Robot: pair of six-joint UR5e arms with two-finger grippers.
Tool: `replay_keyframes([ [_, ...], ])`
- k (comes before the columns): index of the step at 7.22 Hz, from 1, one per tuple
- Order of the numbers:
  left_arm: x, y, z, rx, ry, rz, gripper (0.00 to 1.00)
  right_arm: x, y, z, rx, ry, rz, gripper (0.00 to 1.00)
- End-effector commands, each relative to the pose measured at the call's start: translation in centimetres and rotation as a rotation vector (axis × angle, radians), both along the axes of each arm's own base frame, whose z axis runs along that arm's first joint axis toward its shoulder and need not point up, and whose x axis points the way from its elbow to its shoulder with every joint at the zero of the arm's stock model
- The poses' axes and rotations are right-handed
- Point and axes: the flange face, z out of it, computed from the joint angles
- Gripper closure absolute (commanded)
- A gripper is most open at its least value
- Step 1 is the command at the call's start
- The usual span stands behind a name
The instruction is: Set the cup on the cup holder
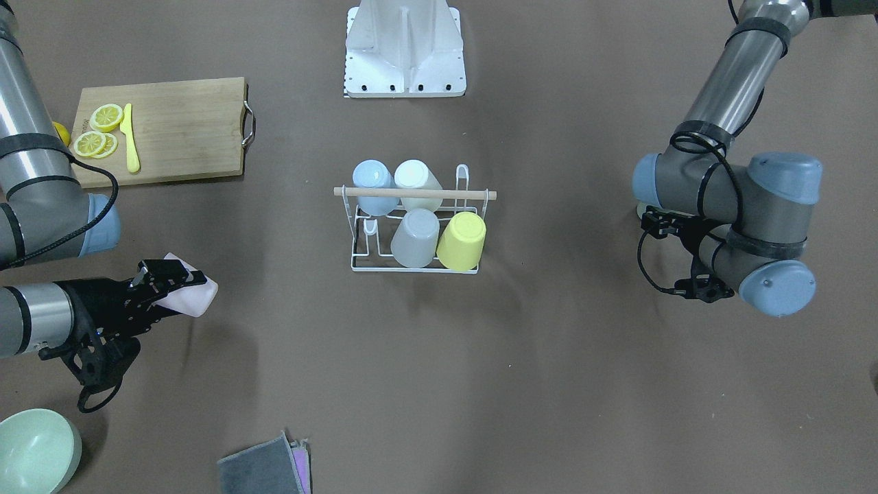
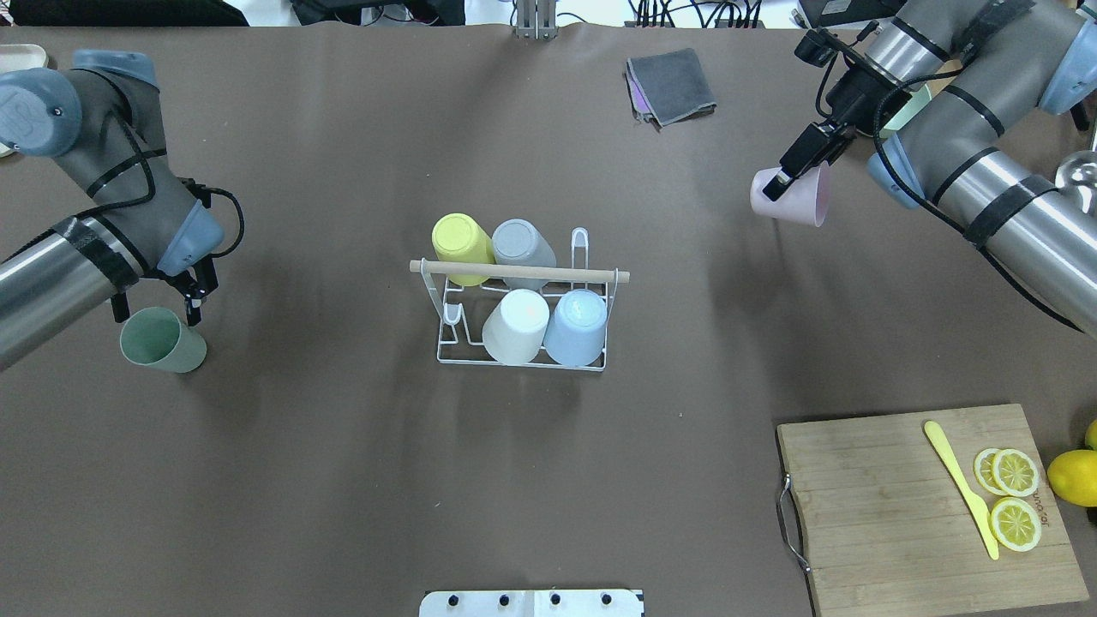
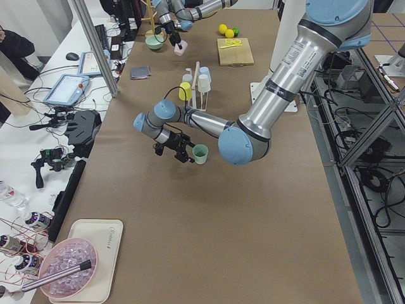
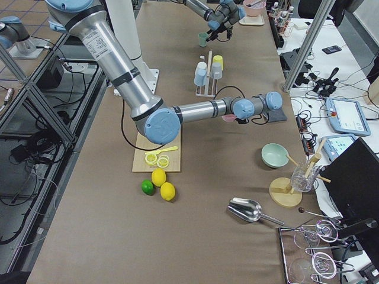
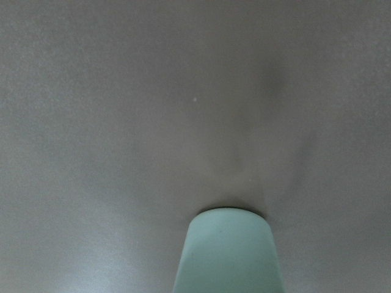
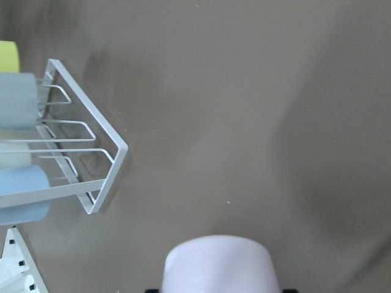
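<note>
The cup holder (image 2: 514,272) is a white wire rack with a wooden rod, mid-table. Several cups sit upside down on it: yellow (image 2: 461,238), grey (image 2: 521,244), white (image 2: 517,326) and blue (image 2: 577,327). Its bare prongs (image 2: 454,319) show at opposite corners. My right gripper (image 2: 776,187) is shut on a pink cup (image 2: 801,201), held tilted above the table to the rack's right. My left gripper (image 3: 185,155) is at the rim of a green cup (image 2: 167,347), low at the table left of the rack. Its fingers are hidden. The cup fills the left wrist view's bottom (image 5: 229,256).
A wooden cutting board (image 2: 900,506) with lemon slices (image 2: 1014,497) and a yellow knife (image 2: 960,484) lies near right, with a whole lemon (image 2: 1071,477) beside it. A grey cloth (image 2: 673,86) lies at the far side. A green bowl (image 1: 34,449) is close to the right arm.
</note>
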Motion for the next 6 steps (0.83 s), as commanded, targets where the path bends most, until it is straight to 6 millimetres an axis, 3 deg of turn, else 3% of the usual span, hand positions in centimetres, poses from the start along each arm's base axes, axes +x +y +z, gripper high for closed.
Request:
replay_keyframes([
  [1,1.1,1.6,1.5,-0.018,-0.009,0.029,0.03,0.7,1.4,-3.7,0.187,-0.269,-0.084,0.64],
  [2,1.5,2.1,1.8,-0.022,-0.013,0.037,0.03,1.6,2.0,-4.7,0.263,-0.443,-0.145,0.64],
  [3,1.8,2.6,2.1,-0.034,-0.02,0.043,0.03,4.1,2.5,-2.9,0.302,-0.595,-0.157,0.64],
  [4,2.6,3.1,2.2,-0.05,-0.006,0.042,0.03,6.1,4.0,0.8,0.32,-0.733,-0.149,0.64],
  [5,2.8,3.8,3.0,-0.063,-0.01,0.045,0.2,6.8,4.9,2.7,0.37,-0.83,-0.134,0.64],
  [6,2.9,4.0,3.2,-0.066,-0.012,0.051,0.38,7.5,4.8,2.5,0.425,-0.897,-0.118,0.64],
])
